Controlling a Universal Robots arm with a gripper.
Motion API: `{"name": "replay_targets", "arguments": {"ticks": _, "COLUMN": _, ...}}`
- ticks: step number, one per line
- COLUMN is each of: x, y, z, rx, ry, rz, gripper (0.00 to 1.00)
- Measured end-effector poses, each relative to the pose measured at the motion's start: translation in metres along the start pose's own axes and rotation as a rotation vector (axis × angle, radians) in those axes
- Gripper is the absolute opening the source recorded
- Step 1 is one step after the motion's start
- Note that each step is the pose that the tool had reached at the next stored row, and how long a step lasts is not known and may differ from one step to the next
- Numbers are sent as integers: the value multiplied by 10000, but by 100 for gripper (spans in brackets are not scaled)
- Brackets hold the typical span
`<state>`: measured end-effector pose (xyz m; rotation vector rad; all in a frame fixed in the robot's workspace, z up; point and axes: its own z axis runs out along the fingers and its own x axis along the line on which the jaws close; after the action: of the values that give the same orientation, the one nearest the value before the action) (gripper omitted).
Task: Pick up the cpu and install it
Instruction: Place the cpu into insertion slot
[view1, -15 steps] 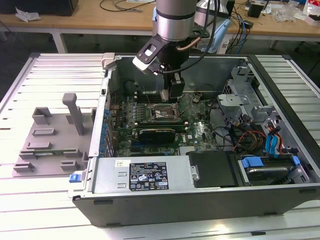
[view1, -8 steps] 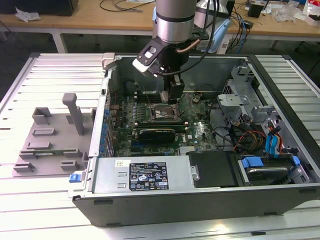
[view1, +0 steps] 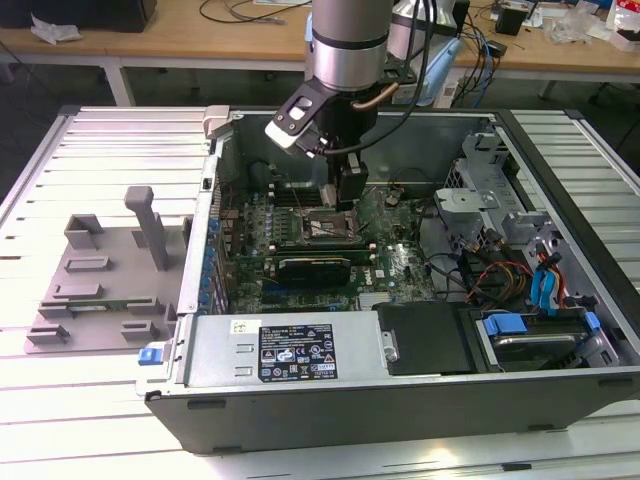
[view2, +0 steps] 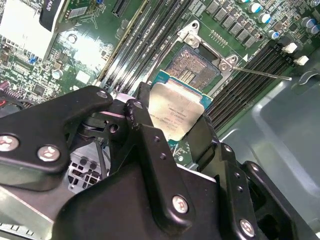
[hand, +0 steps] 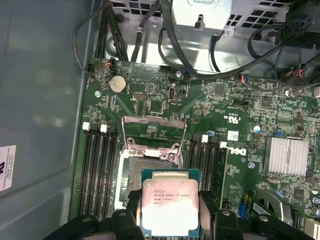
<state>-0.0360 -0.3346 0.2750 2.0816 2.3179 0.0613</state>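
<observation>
In the exterior view, the arm (view1: 345, 45) comes down from the upper middle of the frame into an open computer case (view1: 400, 400) lying on its side. Its gripper (view1: 346, 195) hangs low over the motherboard (view1: 400, 260), just above the socket (view1: 325, 228) in the middle of the frame. From here I can't make out what the gripper carries. A grey tray (view1: 95, 285) sits on the slatted table (view1: 100, 140) at the exterior view's left, right beside the case.

The second wrist view looks past the black fingers (view2: 142, 117). They are clamped on the cpu (view2: 179, 110), one on each of two opposite edges, silver top facing up. The chip is held partly over the socket, whose contact field lies bare just beyond it, so it is not seated. Memory slots (view2: 145, 45) run alongside.

In the first wrist view, the cpu sits between the two fingers and overlaps one edge of the open socket. The metal retention frame (hand: 155, 131) is swung back onto the board. A round coin battery (hand: 117, 84) and a finned heatsink (hand: 286, 156) lie farther out on the board.
</observation>
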Motion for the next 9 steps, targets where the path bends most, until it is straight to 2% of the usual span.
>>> {"name": "replay_targets", "arguments": {"ticks": 3, "x": 1, "y": -24, "z": 132, "rx": -1, "ry": 0, "rz": 13, "gripper": 55}}
{"name": "replay_targets", "arguments": {"ticks": 9, "x": 1, "y": -33, "z": 230, "rx": -18, "ry": -3, "rz": 18, "gripper": 55}}
